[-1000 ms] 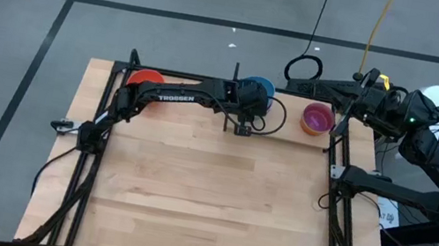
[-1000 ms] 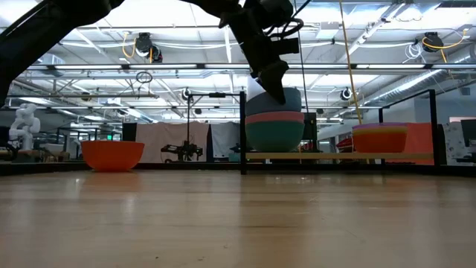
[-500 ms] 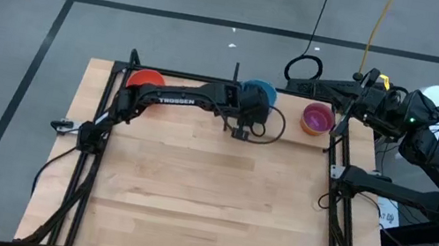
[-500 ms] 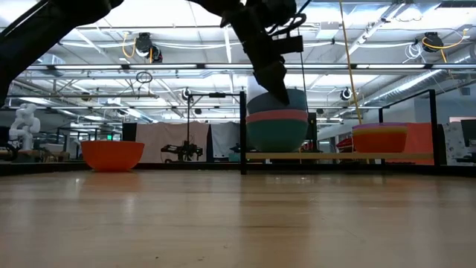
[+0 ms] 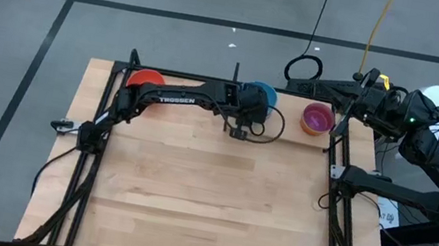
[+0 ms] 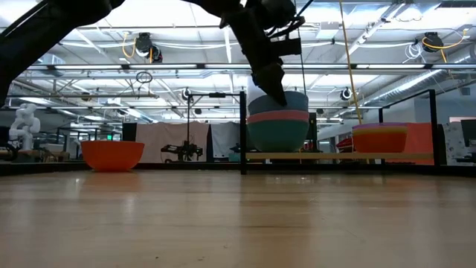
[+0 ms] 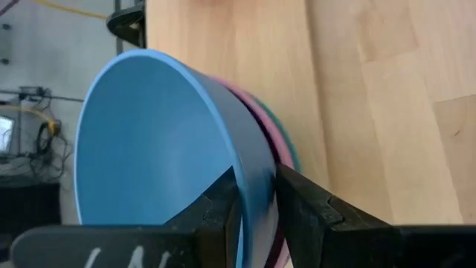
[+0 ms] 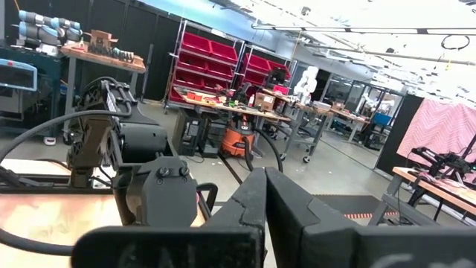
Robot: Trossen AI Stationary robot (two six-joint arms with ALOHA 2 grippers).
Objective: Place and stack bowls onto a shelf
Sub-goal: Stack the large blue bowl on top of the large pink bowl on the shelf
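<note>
The blue bowl (image 6: 277,103) sits on top of a pink bowl (image 6: 277,117) and a teal bowl (image 6: 277,135), nested on the left end of the shelf (image 6: 338,156), beside its black post (image 6: 242,130). My left gripper (image 6: 277,95) comes down from above and is closed around the blue bowl's rim. A stack of small bowls, purple on top (image 6: 380,138) (image 5: 318,119), stands on the shelf's right end. A red-orange bowl (image 6: 111,155) (image 5: 144,79) rests on the table's far left. My right gripper (image 8: 264,182) waits shut beyond the table's right far corner. My left gripper pinches the blue bowl's rim (image 7: 249,160) on its near side, one finger (image 7: 219,208) inside the bowl and the other finger (image 7: 301,201) outside against its wall. The fingers come from above, pointing down. The bowl sits slightly tilted inside the pink bowl (image 7: 262,112).
The wooden tabletop (image 5: 208,193) stretches from the shelf to the near edge. Black frame rails (image 5: 87,164) run along the left and right sides. Cables (image 5: 305,66) lie on the floor behind the shelf.
My left gripper has come down slightly with the blue bowl, which now sits a little lower in the pink bowl. The gripper stays closed around the rim.
</note>
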